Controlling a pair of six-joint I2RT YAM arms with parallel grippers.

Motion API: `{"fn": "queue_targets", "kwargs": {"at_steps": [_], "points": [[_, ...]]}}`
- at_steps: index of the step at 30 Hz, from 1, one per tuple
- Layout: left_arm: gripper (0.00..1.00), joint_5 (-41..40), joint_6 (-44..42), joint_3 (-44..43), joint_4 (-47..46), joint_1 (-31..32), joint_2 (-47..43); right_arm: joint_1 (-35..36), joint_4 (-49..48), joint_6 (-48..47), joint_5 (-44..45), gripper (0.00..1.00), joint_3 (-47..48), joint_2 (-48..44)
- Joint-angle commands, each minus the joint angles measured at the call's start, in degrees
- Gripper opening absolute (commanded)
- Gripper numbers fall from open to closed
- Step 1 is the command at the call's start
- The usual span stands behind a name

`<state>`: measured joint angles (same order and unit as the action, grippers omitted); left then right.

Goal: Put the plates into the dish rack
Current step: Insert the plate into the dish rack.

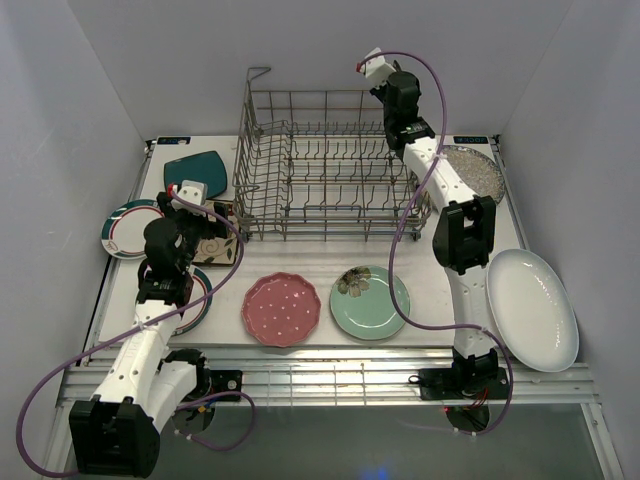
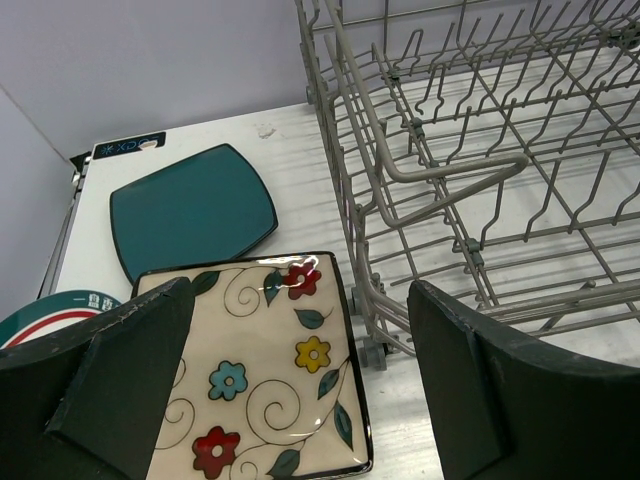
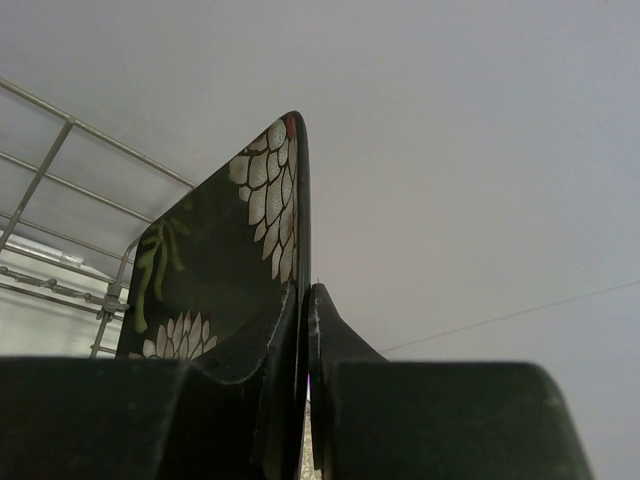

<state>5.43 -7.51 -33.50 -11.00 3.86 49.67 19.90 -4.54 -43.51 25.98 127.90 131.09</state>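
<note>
Spread wide, gripping nothing: matte black left gripper point(image 2: 300, 300), above one glossy floral square point(image 2: 265, 370) just left of the grey wire dish rack point(image 2: 450, 150); one teal square point(image 2: 190, 210) also left of it.

Clenched on one dark leaf-patterned plate point(image 3: 230, 260), upright beside the rack's wires: right gripper point(image 3: 305, 300).

From above, in front of the rack: one scalloped pink dotted plate point(image 1: 282, 309), one mint green plate point(image 1: 375, 310). Left of it: two white rimmed rounds point(image 1: 125, 228). Right of it: one speckled silver round point(image 1: 475, 172), one smooth white oval point(image 1: 532, 308).

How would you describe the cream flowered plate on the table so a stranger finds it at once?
Find the grey wire dish rack at the back of the table. Beside its near left corner lies a square plate, in front of a plain teal plate. Only this one is cream with red, blue and yellow flowers.
</note>
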Motion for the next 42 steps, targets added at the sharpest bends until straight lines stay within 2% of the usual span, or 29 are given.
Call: {"fn": "queue_targets", "kwargs": {"at_steps": [1,13,27,42], "points": [[0.98,1.07,-0.05,-1.92,0.19,0.01,-0.19,0.14,-5.57,-2.29,-0.93,0.08,5.61,-0.66],[0.98,1.34,-0.14,-2.01,0.19,0.01,0.43,0.93,-6.01,-2.81,0.83,0.08,7.1,1.63],[0.98,2.04,0.13,-2.27,0.81,0.01,0.08,1.54,-5.57,-5.01,3.2,0.08,3.24,-0.66],[0.98,2.65,0.04,-2.36,1.07,0.01,0.6,4.53,-9.0,-10.19,5.75,0.1,5.96,4.96]]}}
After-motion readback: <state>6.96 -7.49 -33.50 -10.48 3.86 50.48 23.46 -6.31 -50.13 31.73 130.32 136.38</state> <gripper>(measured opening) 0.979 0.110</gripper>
